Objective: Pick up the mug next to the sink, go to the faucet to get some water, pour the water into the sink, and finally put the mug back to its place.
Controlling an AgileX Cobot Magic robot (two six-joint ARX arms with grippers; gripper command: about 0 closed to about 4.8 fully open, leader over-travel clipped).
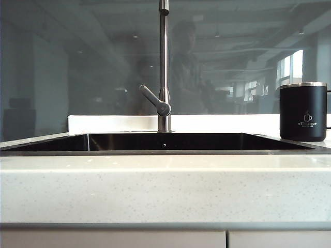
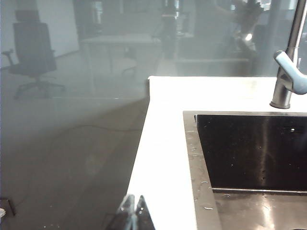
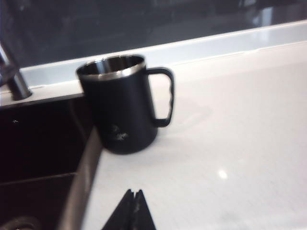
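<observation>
Pale speckled stone countertop (image 1: 165, 186) runs across the front, backed by a dark glass wall that mirrors an office behind. Set into it is the wide rectangular sink (image 1: 155, 142) with dark interior and thin metal rim. At the middle of its back edge rises the tall slim brushed-steel faucet (image 1: 164, 67), lever angled out near the base.

On the counter just beside the sink's right rim stands the matte black cylindrical mug (image 1: 303, 111) with silver steel rim and white logo, upright, mouth open upward, handle turned away from the basin. That reads as its home spot, so the task looks complete or not yet begun; I cannot tell which.

Neither arm appears in the exterior view. The left gripper (image 2: 134, 213) hangs over the counter's front edge near the sink's left side, fingers pressed together, empty. The right gripper (image 3: 134, 210) hovers near the mug, apart from it, fingers likewise together and holding nothing.
</observation>
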